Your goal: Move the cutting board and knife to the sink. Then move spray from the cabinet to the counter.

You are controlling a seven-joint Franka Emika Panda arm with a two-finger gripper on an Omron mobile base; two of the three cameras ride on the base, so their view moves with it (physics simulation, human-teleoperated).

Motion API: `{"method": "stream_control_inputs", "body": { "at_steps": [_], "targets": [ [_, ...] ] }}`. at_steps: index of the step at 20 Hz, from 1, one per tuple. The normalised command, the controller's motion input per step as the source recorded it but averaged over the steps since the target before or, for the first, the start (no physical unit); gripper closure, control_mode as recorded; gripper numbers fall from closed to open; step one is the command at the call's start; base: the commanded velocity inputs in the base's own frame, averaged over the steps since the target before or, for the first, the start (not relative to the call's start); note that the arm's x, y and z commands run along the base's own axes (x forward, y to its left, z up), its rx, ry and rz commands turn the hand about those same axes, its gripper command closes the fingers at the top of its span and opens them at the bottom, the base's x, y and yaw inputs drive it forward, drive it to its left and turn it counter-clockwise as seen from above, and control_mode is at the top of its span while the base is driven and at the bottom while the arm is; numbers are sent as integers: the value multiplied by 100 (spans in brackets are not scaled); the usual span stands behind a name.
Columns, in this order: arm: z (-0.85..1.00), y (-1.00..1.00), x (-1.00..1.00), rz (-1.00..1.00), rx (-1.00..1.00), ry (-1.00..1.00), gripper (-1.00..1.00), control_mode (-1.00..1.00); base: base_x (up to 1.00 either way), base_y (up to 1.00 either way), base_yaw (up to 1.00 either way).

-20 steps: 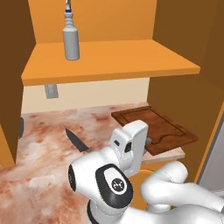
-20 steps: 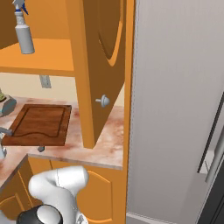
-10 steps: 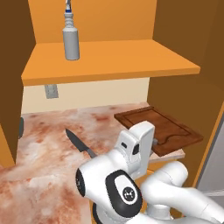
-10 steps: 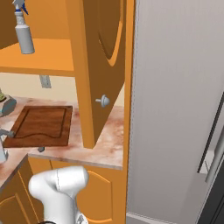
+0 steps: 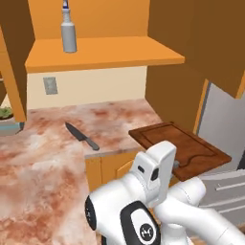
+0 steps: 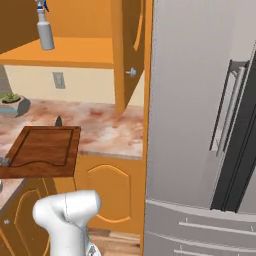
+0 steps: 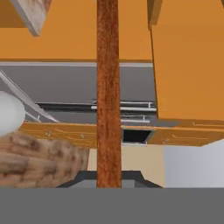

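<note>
My gripper (image 5: 175, 165) is shut on the near edge of the dark reddish-brown cutting board (image 5: 181, 145), holding it level in the air out past the counter's front edge. In the right base view the cutting board (image 6: 44, 149) hangs over the orange cabinet fronts. In the hand view the cutting board (image 7: 108, 96) runs edge-on as an upright brown strip between my fingertips. The grey-handled knife (image 5: 81, 135) lies on the marble counter (image 5: 43, 153). The grey spray (image 5: 69, 33) stands on the cabinet shelf (image 5: 105, 53). The sink is out of view.
A grey fridge (image 6: 200, 125) stands right of the counter, with the open cabinet door (image 6: 131, 50) beside it. A potted plant (image 6: 12, 102) sits at the counter's far left. A wall outlet (image 5: 49, 85) is under the shelf.
Both base views have shifted as the base backed away from the counter. The cutting board came with my gripper, from resting on the counter to hanging out beyond its edge.
</note>
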Motion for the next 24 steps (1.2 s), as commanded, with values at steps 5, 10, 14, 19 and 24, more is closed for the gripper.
{"method": "stream_control_inputs", "body": {
  "at_steps": [5, 10, 14, 19, 24],
  "targets": [
    [0, 0, 0, 0, 0, 0, 100, 100, -96, -65, -3],
    [0, 0, 0, 0, 0, 0, 100, 100, -72, -44, 53],
    [0, 0, 0, 0, 0, 0, 100, 100, -81, 0, 72],
    [0, 0, 0, 0, 0, 0, 100, 100, -65, 16, 85],
    [0, 0, 0, 0, 0, 0, 100, 100, -46, 22, 90]
  ]
}}
